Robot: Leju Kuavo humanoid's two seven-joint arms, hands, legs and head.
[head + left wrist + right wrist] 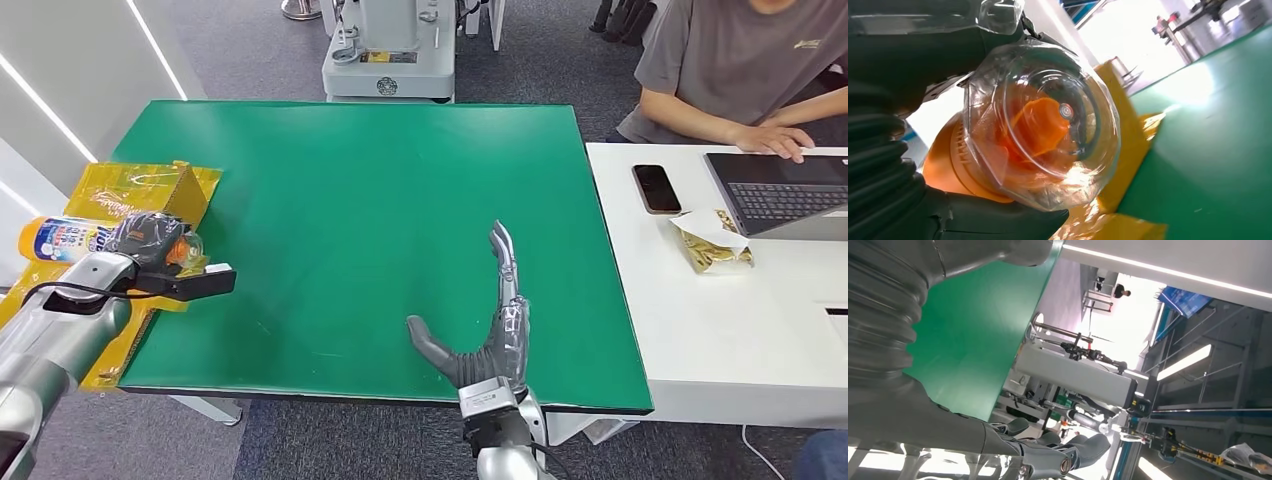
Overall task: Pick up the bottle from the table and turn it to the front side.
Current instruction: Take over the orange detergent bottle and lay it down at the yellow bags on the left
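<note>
1. Green tabletop (380, 210) is mostly bare, and the bottle (75, 238) isn't resting on it. The left hand (150, 240) has it clamped around the neck end, lying sideways over the yellow packaging (150, 185) at the table's left edge.
2. Right hand (490, 335) is just flat and spread out near the front edge of the table, holding nothing.
3. My read: the pick-up is done and the turning is what's left. I'd roll the wrist slowly and keep the grip tight, since the plastic looks slick and the bottle could spin in the fingers.
4. Also keep it lifted off the yellow packaging while rotating so it doesn't snag.
5. Looks-wise: clear plastic domed cap (1043, 125) with an orange nozzle inside, seen end-on in the left wrist view, and an orange collar behind it. The body has a white-and-blue label with an orange-yellow base end. Can't read the print, so I can't tell which side is facing up.
</note>
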